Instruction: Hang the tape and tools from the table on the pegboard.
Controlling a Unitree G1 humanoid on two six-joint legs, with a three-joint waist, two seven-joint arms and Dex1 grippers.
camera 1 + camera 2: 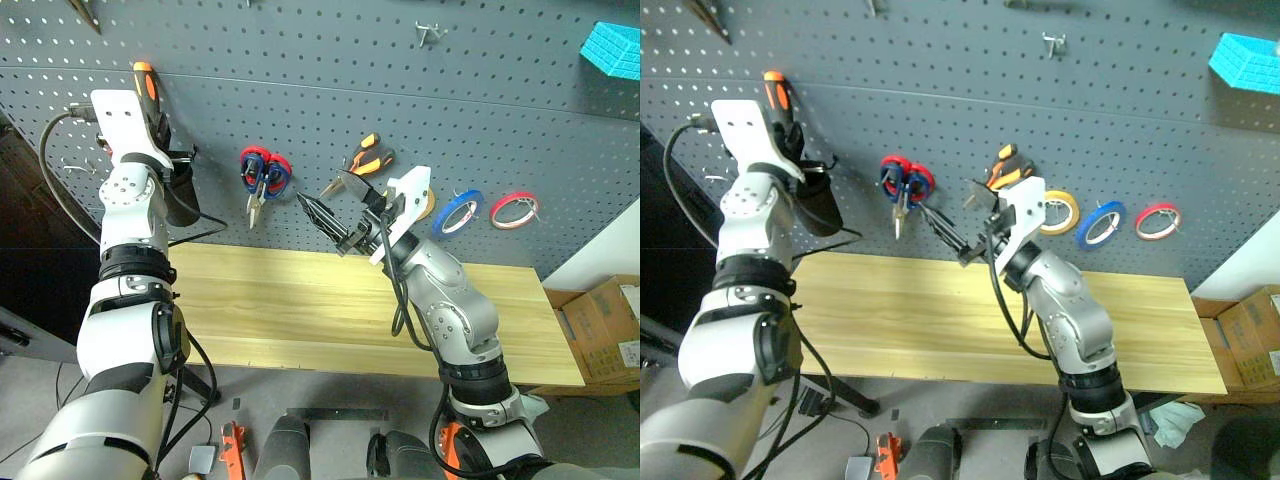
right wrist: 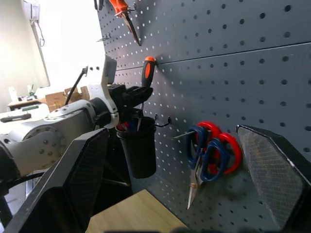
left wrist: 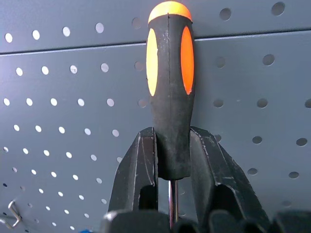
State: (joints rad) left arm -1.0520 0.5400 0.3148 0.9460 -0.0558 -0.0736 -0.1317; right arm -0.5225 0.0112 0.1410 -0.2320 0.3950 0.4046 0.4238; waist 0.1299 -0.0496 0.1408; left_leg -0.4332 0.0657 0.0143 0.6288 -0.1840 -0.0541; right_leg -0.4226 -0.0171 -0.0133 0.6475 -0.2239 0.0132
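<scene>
My left gripper [image 3: 172,136] is shut on the black lower end of the screwdriver [image 3: 170,87], held upright with its orange-and-black handle [image 1: 144,80] against the dark grey pegboard [image 1: 330,90] at upper left. Just below it a black cup [image 1: 180,195] hangs on the board. My right gripper [image 1: 335,202] stands open and empty above the table [image 1: 280,300], pointing at the board. The dark blue scissors [image 2: 200,151] hang with a red-handled pair [image 2: 224,151] on one hook. The pliers [image 1: 365,158] and the blue tape [image 1: 458,212] hang on the board to the right.
A yellow roll [image 1: 1060,212] and a red ring [image 1: 513,210] hang beside the blue tape. A teal block [image 1: 612,48] sits at the board's upper right, with a bare metal hook [image 1: 430,35] up high. A cardboard box [image 1: 605,330] stands past the table's right end.
</scene>
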